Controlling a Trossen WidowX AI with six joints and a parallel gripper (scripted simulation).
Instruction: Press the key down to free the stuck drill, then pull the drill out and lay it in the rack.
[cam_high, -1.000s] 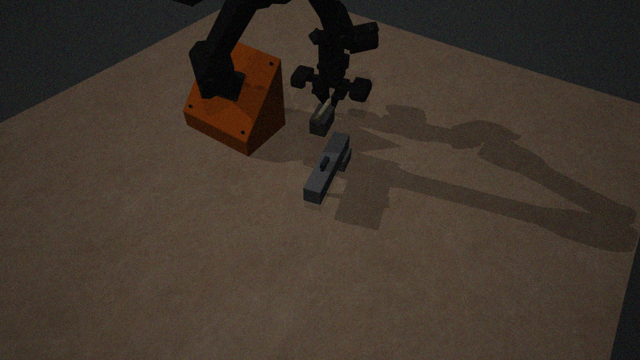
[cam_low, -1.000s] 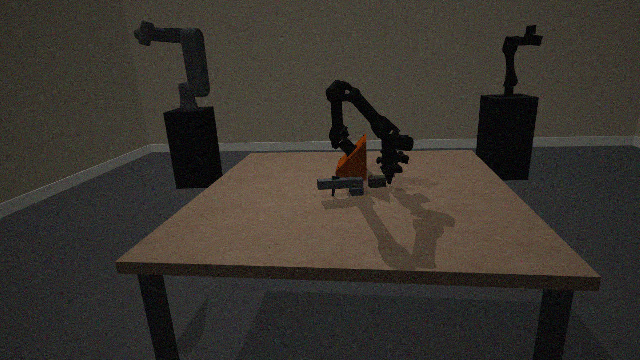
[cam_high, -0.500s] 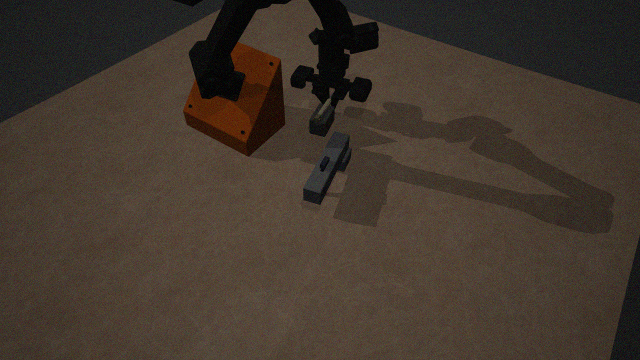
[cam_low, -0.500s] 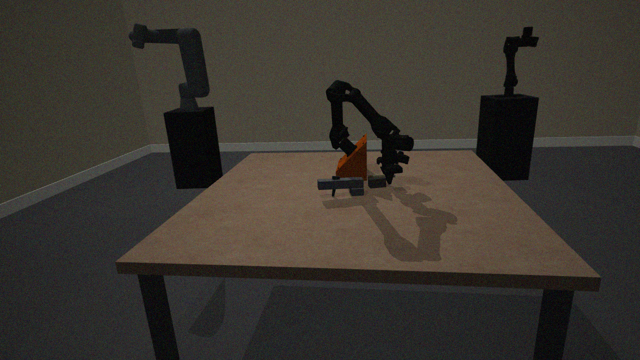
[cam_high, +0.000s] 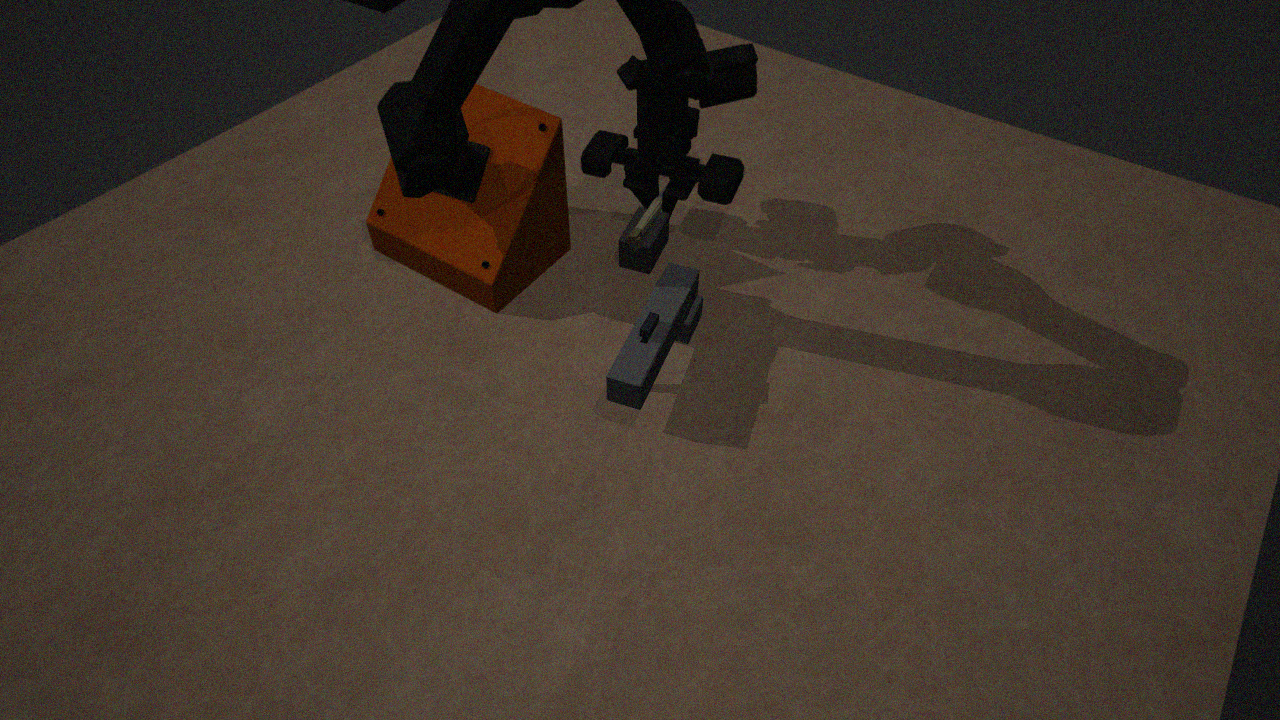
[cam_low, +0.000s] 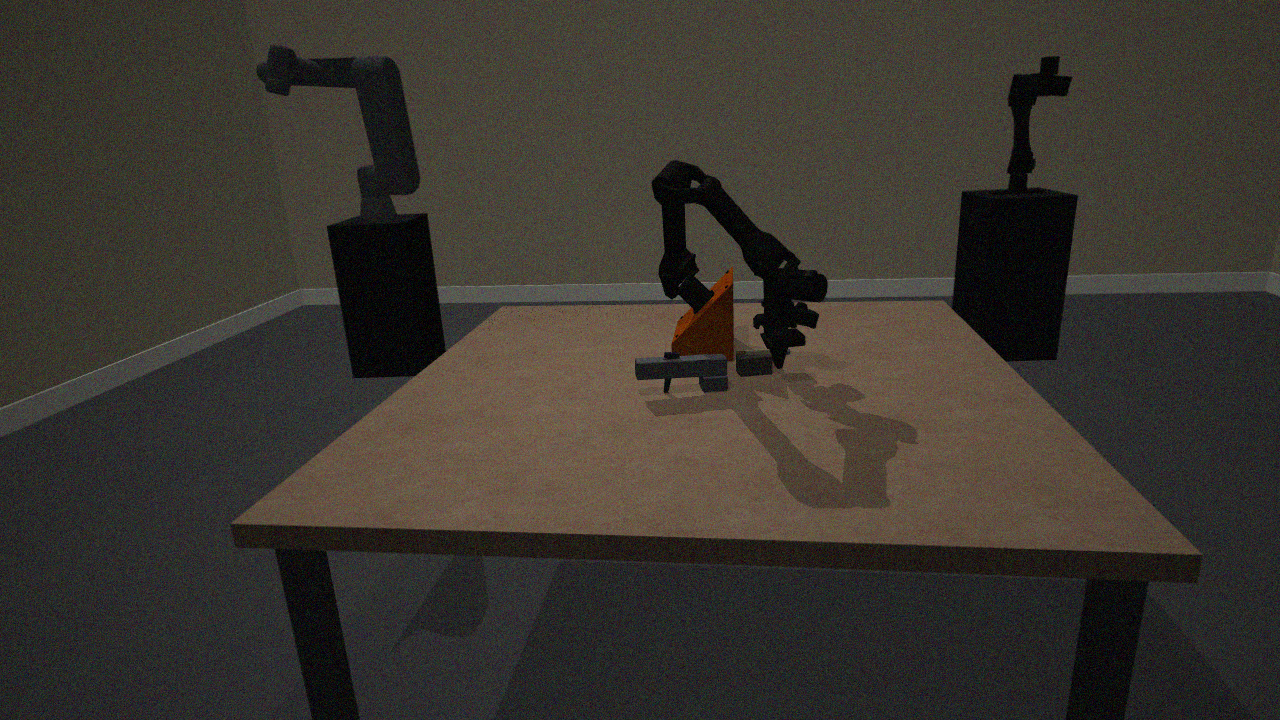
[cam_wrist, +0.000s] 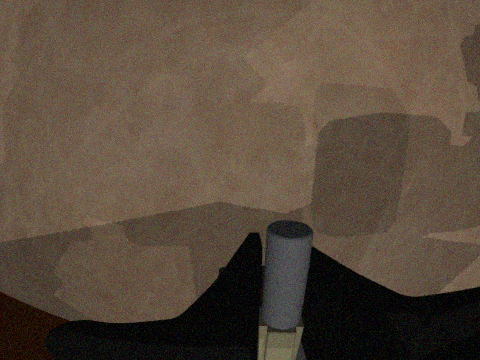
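My gripper (cam_high: 659, 205) (cam_low: 778, 361) (cam_wrist: 268, 240) points down and is shut on the drill, a grey cylinder (cam_wrist: 286, 280) between its dark fingertips in the wrist view. The drill runs in line with the rack, a short dark block (cam_high: 637, 254) (cam_low: 753, 363) with a pale channel (cam_wrist: 280, 345) on top. Its free end stands out past the fingers; whether it rests fully in the channel is hard to tell. The chuck, a long grey bar (cam_high: 630, 363) (cam_low: 689, 368), is separate from the rack. The small dark key (cam_high: 648, 325) (cam_low: 671, 355) sits on top of it.
The orange wedge-shaped mount (cam_high: 447, 234) (cam_low: 711, 338) of my arm stands beside the rack and chuck. A small grey block (cam_high: 693, 322) (cam_low: 714, 384) is at the chuck's rack-side end. Two other arms stand on dark pedestals (cam_low: 386, 295) (cam_low: 1011, 268) behind the table (cam_low: 537, 447).
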